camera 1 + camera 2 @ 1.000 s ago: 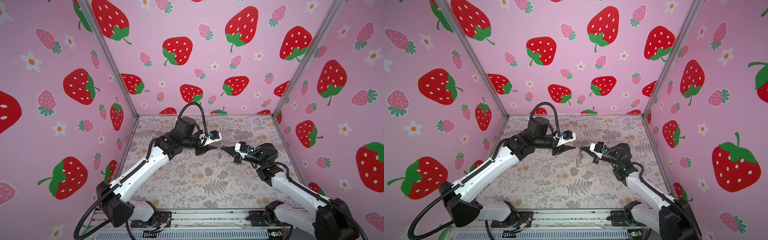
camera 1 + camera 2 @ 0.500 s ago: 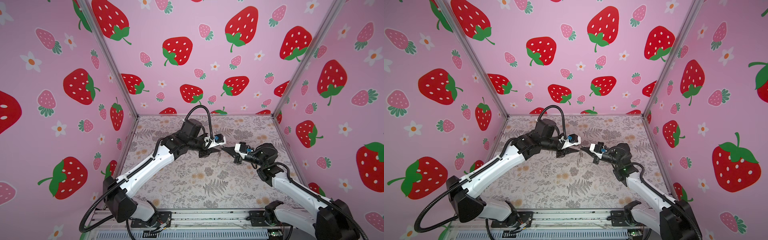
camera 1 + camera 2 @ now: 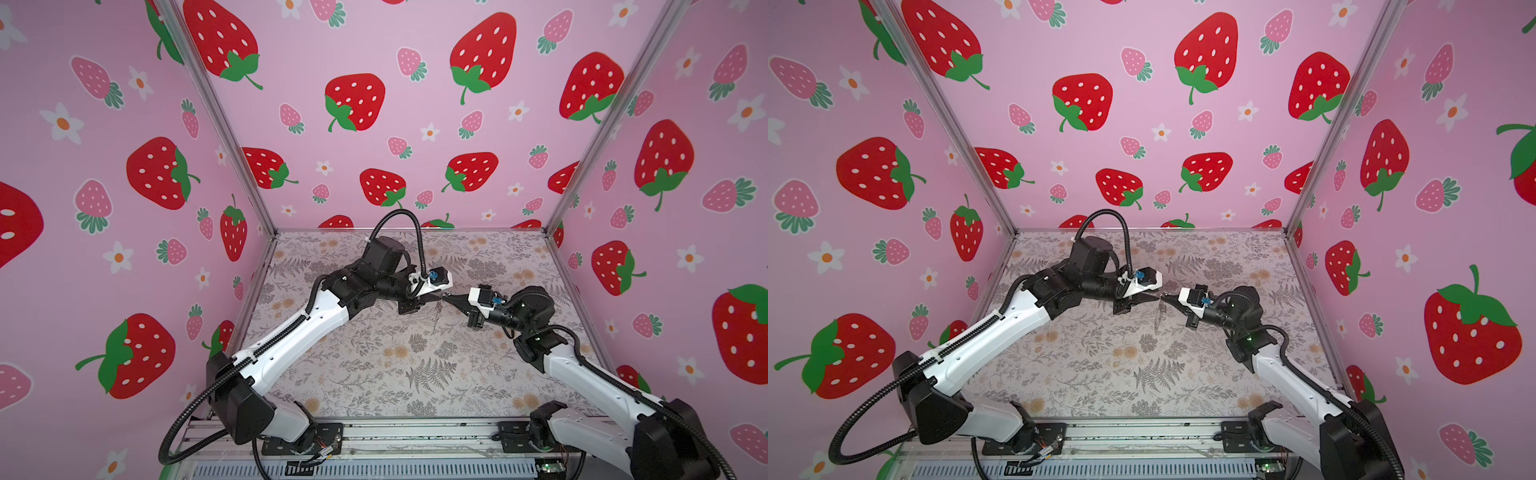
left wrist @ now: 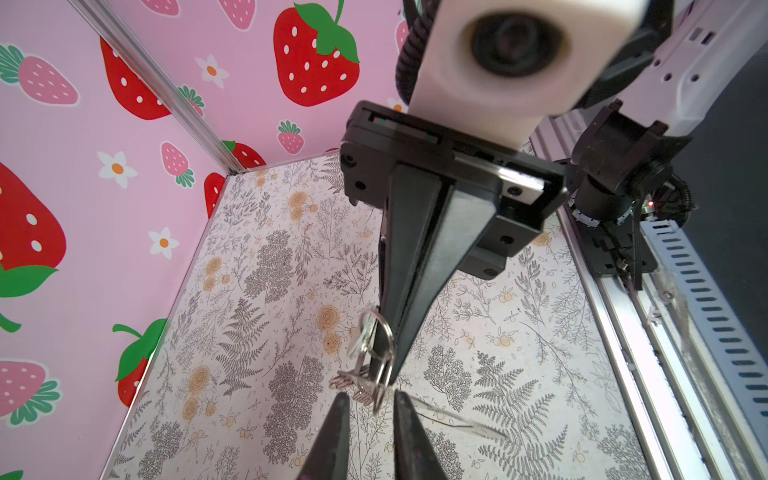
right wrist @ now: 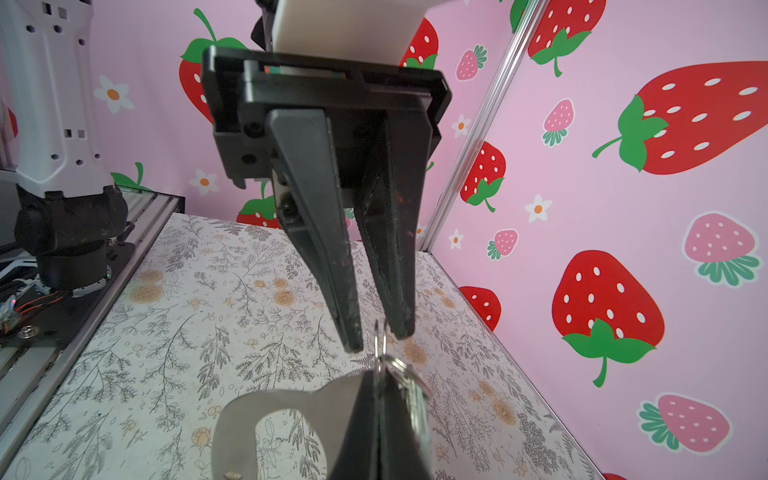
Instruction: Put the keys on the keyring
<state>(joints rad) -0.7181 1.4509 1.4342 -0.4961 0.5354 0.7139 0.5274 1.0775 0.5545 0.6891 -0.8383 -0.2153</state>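
**Q:** Fig. 1: where does everything stand?

**A:** Both arms meet in the air above the desk (image 3: 374, 374). My right gripper (image 4: 388, 365) has its jaws clenched on the keyring (image 5: 249, 415), with the grey plate hanging off to one side of them. The keys (image 4: 353, 382) dangle just beside the tip of those jaws, next to the rings. My left gripper (image 5: 377, 340) faces it tip to tip. Its jaws are slightly parted either side of one ring (image 5: 375, 332) and grasp nothing.

**Q:** And the step in hand?

**A:** Taking hold of that ring, as I judge it. To do it well, I would bring the left jaws together slowly and squarely on the wire, near their tips, so the ring neither twists nor springs out. The right jaws should hold firm and motionless as the anchor. I would also avoid pinching a key blade along with the ring. The wrist views are crowded, so I cannot tell whether either key is already fully threaded, and I would check before pulling.

**Q:** Any writing?

**A:** None legible. No view shows a brand, label or lettering, only printed strawberries on the walls (image 3: 124, 124) and a floral pattern on the desk.
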